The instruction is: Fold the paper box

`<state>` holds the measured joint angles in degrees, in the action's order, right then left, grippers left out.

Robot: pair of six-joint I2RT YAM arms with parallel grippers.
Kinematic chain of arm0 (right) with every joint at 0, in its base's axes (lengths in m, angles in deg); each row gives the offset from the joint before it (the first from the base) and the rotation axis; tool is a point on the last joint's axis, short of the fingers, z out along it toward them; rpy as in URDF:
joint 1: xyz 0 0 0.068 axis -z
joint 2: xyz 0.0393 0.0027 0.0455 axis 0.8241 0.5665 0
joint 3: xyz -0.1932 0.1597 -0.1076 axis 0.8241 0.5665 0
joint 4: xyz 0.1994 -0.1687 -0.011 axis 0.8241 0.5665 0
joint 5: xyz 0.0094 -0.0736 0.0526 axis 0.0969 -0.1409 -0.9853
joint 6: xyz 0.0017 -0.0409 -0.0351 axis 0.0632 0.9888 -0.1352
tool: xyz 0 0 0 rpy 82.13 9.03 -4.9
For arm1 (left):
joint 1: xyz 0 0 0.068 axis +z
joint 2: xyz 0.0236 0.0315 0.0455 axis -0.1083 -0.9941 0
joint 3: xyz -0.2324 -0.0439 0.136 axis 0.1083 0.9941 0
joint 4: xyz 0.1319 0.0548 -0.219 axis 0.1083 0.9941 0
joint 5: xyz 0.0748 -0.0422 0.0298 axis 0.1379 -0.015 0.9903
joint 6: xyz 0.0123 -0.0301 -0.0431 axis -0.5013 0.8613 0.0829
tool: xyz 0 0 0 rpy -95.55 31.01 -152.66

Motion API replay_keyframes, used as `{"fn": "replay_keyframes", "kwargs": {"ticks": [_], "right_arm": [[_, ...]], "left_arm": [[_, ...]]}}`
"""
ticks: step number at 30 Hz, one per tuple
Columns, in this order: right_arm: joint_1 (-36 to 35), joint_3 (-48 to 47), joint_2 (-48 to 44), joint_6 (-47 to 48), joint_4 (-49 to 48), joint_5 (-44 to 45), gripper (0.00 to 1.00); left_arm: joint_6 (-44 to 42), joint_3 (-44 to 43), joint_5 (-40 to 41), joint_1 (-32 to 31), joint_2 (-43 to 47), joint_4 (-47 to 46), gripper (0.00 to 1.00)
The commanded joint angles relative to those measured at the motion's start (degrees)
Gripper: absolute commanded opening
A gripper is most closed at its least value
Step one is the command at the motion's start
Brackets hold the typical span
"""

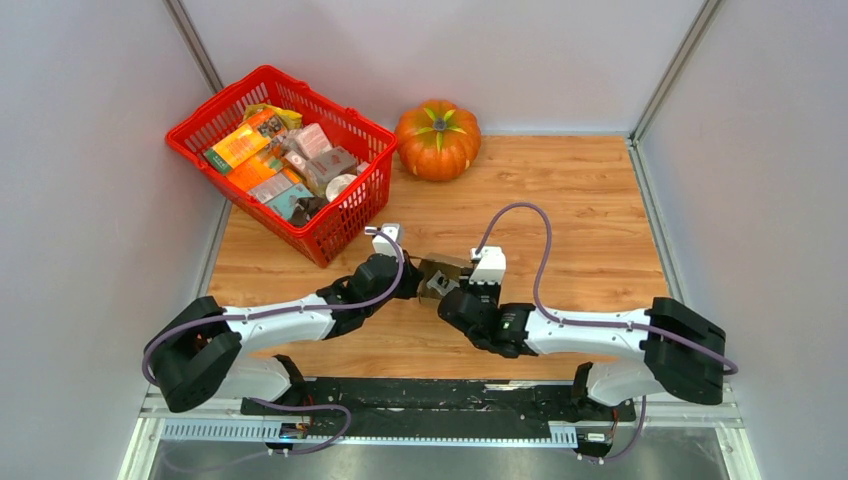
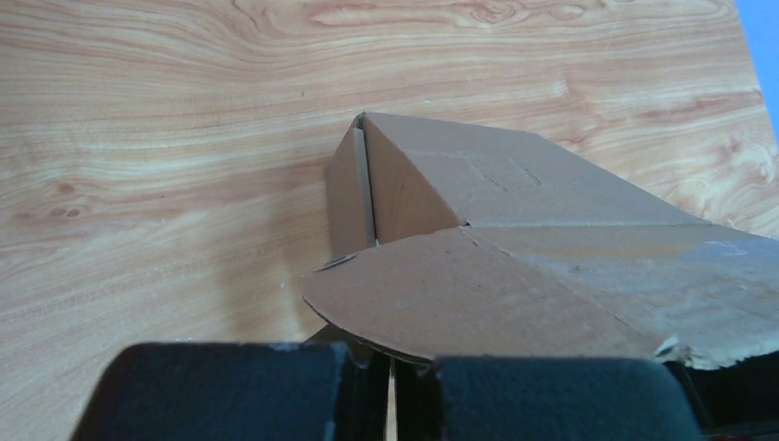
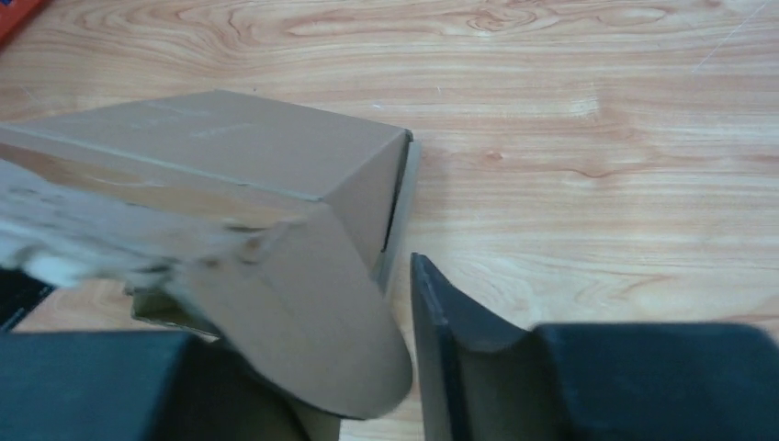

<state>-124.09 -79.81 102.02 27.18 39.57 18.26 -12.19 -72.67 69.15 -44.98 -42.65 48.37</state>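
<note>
Mid-fold: the paper box sits on the bench between both arms, left jaws seemingly clenched on one flap, right jaws released astride another, which probably needs tucking inward next.

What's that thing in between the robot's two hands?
The brown paper box is between the left hand and the right hand. The top view shows it best, and each wrist view shows it close up.
</note>
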Motion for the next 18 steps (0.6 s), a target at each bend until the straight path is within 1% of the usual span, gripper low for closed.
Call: {"fn": "replay_keyframes", "kwargs": {"ticks": [1, 3, 4, 6, 7, 8, 9, 10, 11, 12, 13, 15, 16, 18], "right_arm": [[-0.3, 1.7, -4.8, -0.5, 0.4, 1.0, 0.42], [-0.9, 2.1, -7.4, -0.5, 4.0, 0.0, 0.47], [-1.2, 2.7, -8.7, -0.4, 4.9, -1.3, 0.53], [-2.1, 4.1, -13.3, 0.1, 8.2, -2.9, 0.58], [-2.5, 4.6, -15.2, 0.3, 9.3, -4.7, 0.63], [-3.0, 5.3, -19.5, 0.9, 11.2, -5.8, 0.66], [-3.1, 6.3, -21.8, 1.5, 12.3, -7.4, 0.69], [-3.2, 7.0, -24.1, 2.5, 13.1, -11.3, 0.73], [-3.1, 7.3, -26.9, 3.7, 13.9, -13.6, 0.78], [-3.2, 7.6, -31.6, 4.5, 14.4, -15.6, 0.81], [-3.1, 7.4, -34.2, 6.6, 15.0, -19.0, 0.92], [-3.1, 6.9, -39.7, 8.6, 16.3, -21.3, 0.97], [-3.1, 6.6, -40.9, 10.4, 16.3, -22.8, 1.00], [-2.8, 5.0, -42.3, 11.7, 17.2, -23.9, 1.00]], "left_arm": [[0.7, 0.5, 0.7, -0.1, 0.9, 2.7, 0.00], [0.2, 0.3, 0.6, -0.1, 0.8, 3.1, 0.00], [0.2, 0.2, 0.6, -0.1, 1.1, 3.5, 0.01], [0.2, 0.5, 0.4, -0.1, 1.3, 3.7, 0.03], [0.2, 0.6, 0.3, -0.1, 1.7, 3.8, 0.06], [0.2, 0.7, 0.2, -0.1, 1.9, 4.0, 0.08], [0.2, 0.8, 0.3, -0.1, 2.0, 4.0, 0.11], [0.2, 0.8, 0.2, -0.1, 2.5, 4.5, 0.16], [-0.1, 0.8, -0.3, -0.1, 2.7, 4.8, 0.18], [-0.1, 0.9, -0.3, -0.2, 3.0, 5.1, 0.21], [-0.2, 1.0, -0.5, -0.1, 3.7, 5.4, 0.26], [-0.2, 1.4, -1.4, -0.1, 4.4, 5.4, 0.31], [-0.2, 1.4, -1.8, -0.1, 5.2, 5.8, 0.35], [-0.5, 1.5, -3.2, -0.1, 6.1, 6.5, 0.38]]}}
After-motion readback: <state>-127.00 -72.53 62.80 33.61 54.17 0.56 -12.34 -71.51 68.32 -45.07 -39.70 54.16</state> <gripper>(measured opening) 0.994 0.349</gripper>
